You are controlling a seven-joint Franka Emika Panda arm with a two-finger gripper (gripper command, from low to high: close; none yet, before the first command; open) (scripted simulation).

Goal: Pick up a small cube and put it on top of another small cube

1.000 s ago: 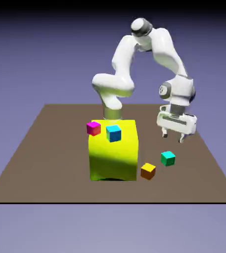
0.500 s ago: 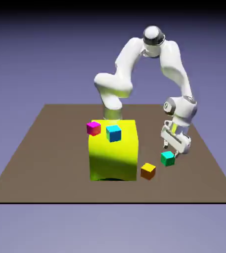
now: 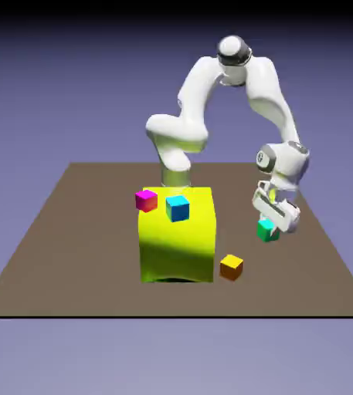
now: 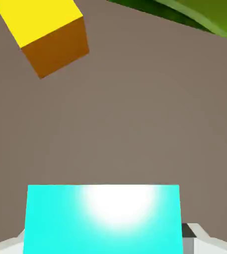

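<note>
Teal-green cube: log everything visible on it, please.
The teal-green cube is small, plain and flat-faced, with a bright glare on the face seen in the hand view. It is shut between the fingertips of the gripper, near the table's exterior-view right side, beyond the orange cube as seen from the camera. Its material can't be told, and much of it is hidden or cut off by the frame.

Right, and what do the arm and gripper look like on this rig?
The arm is glossy white with rounded, tube-like segments and dark grey bands and caps at some joints; a small dark marking sits on a round cap near the wrist. The gripper has a white, elongated body.
</note>
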